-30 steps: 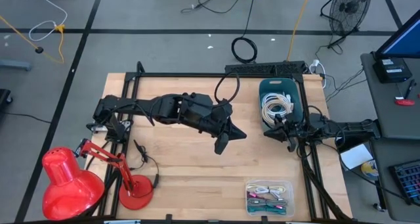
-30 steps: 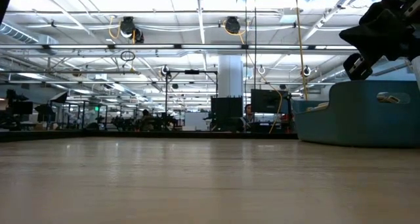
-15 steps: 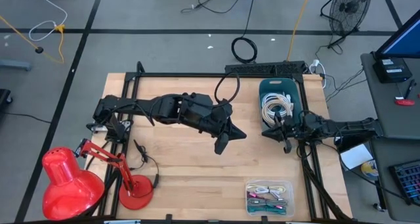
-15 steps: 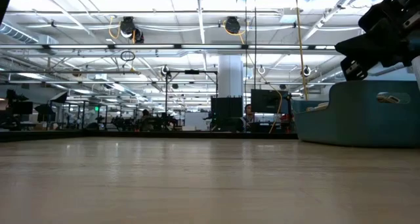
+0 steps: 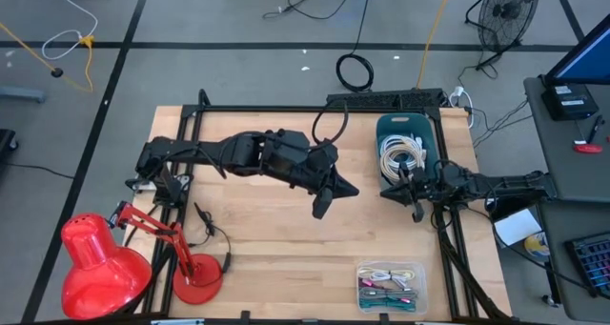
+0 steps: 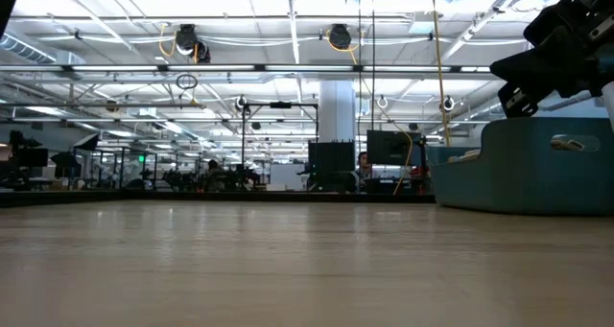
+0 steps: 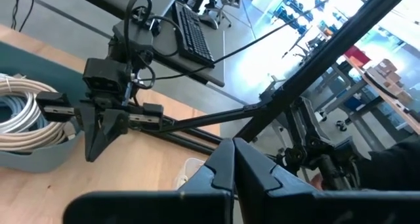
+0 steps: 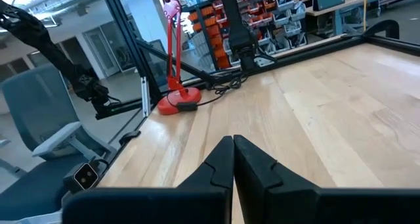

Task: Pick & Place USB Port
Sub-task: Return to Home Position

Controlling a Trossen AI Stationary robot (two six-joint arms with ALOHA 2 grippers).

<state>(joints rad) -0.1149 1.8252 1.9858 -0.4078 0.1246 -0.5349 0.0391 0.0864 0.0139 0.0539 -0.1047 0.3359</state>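
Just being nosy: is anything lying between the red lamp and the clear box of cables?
Almost nothing: the high view shows bare tabletop between the red lamp and the clear box, apart from the lamp's black cord beside its base.

Left gripper (image 5: 320, 209) over table (image 5: 257, 239) centre. Right gripper (image 5: 413, 203) just beside blue bin (image 5: 408, 121), far-right corner. Transparent bin (image 5: 391, 264) at near edge, cables (image 5: 386, 289) inside.

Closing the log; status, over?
Left pincer shut, mid-table. Right pincer shut beside blue bin. Cables in it and transparent bin. Nothing blocking.
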